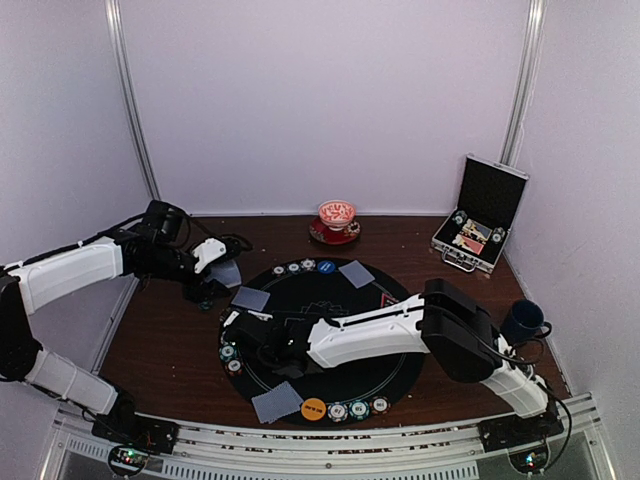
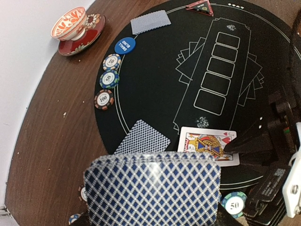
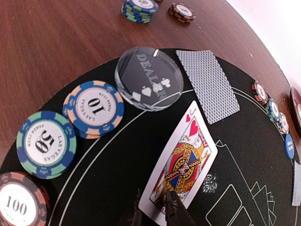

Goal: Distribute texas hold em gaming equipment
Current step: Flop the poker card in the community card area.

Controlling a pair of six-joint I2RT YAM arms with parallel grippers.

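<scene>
Lying face up on the round black mat point(image 3: 108, 188), a jack of hearts point(image 3: 186, 160) has the right fingers point(image 3: 175, 213) at its near end. They are nearly closed, but whether they grip it cannot be told. Near the jack sit a face-down card point(image 3: 207, 84), a clear dealer disc point(image 3: 149, 77) and three chips point(image 3: 93, 109) along the mat's edge. The left fingers point(image 1: 212, 284) are closed on a deck point(image 2: 153, 190), held above the surface point(image 2: 47, 141) by the mat's left edge.
</scene>
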